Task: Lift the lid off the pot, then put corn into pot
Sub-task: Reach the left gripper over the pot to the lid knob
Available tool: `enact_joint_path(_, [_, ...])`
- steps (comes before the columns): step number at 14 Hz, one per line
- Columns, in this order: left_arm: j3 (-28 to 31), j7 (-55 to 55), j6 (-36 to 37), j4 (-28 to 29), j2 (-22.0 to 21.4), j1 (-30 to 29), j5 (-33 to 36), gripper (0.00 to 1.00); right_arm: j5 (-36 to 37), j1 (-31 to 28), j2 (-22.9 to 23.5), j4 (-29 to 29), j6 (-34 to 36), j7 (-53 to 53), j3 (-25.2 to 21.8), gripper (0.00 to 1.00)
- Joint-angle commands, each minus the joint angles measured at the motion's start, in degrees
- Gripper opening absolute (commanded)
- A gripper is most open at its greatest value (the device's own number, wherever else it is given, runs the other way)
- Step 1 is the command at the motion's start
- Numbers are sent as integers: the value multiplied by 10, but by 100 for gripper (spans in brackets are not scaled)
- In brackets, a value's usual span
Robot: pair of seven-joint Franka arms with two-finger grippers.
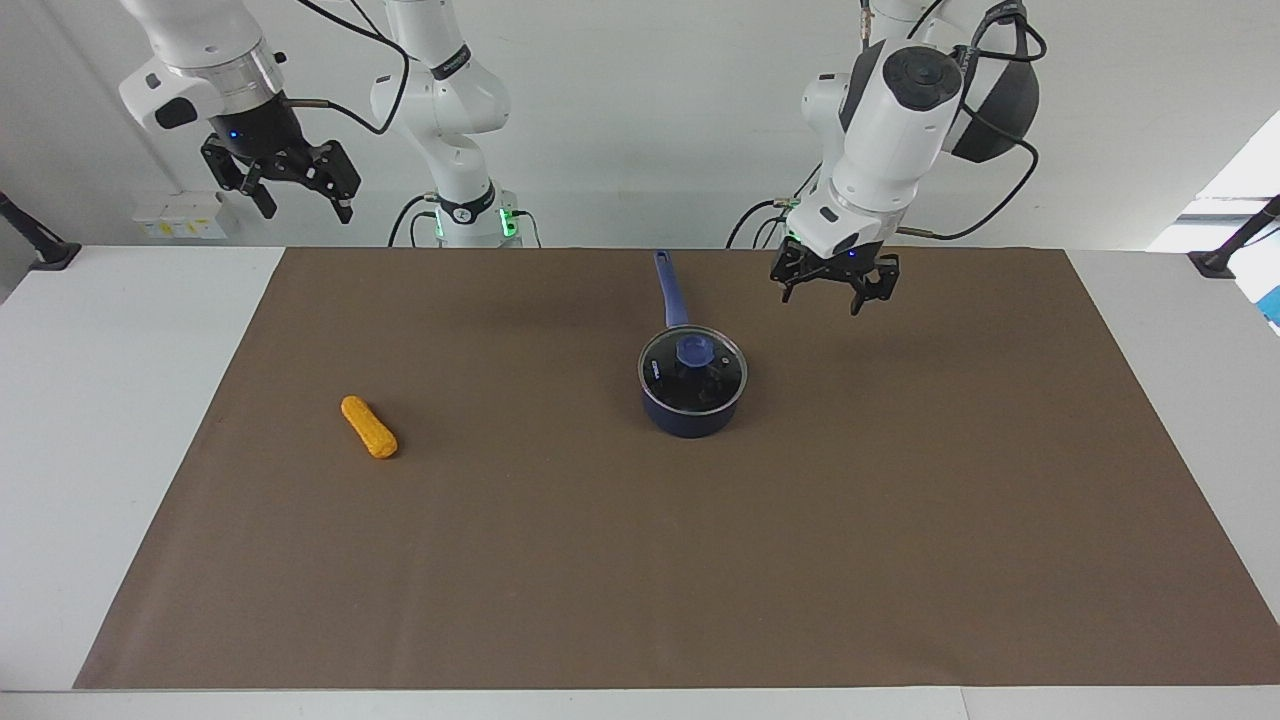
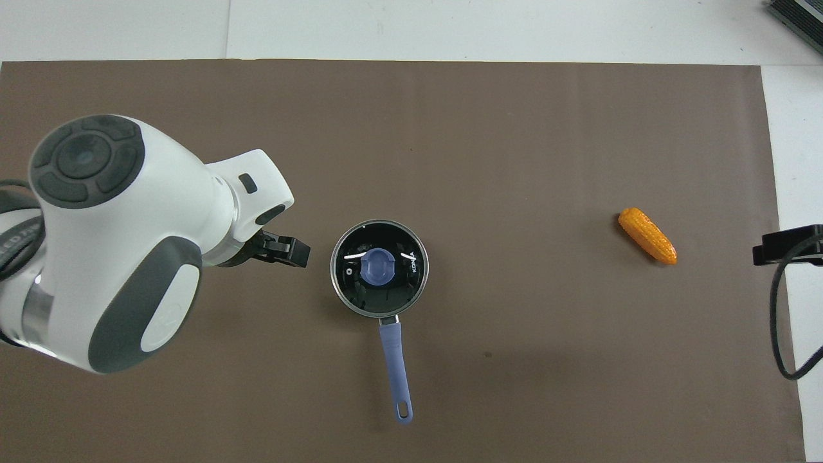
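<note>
The dark blue pot [image 1: 690,415] [image 2: 360,302] stands mid-table with its long handle [image 1: 668,287] [image 2: 395,366] pointing toward the robots. On it sits the glass lid [image 1: 716,381] [image 2: 402,283] with a blue knob [image 1: 694,349] [image 2: 377,267]. The orange corn [image 1: 368,427] [image 2: 647,235] lies on the mat toward the right arm's end. My left gripper [image 1: 835,297] [image 2: 283,252] hangs open in the air over the mat beside the pot, holding nothing. My right gripper [image 1: 297,198] [image 2: 786,245] waits open, raised above the table's edge at its own end.
A brown mat [image 1: 640,560] [image 2: 488,128] covers most of the white table [image 1: 110,400] [image 2: 450,26]. The left arm's big white body [image 2: 122,238] hides part of the mat in the overhead view.
</note>
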State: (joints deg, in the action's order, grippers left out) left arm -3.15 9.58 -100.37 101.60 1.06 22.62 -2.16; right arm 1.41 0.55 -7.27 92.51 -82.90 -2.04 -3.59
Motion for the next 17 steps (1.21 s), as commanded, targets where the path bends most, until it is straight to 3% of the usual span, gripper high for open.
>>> enact_joint_path(1, [10,42,-36,18,5,31,-4,100,-7,-5,-5,5,5,3,0,100])
enact_joint_path(3, [10,62,-47,22,9,51,-4,100,-7,-5,-5,6,5,3,0,100])
enact_joint_path(14, [10,225,-163,26,115,149,5,100,-7,-5,-5,6,4,3,-1,100])
enact_joint_path(17, [10,228,-198,62,106,153,5,100,-7,-5,-5,6,4,4,-1,100])
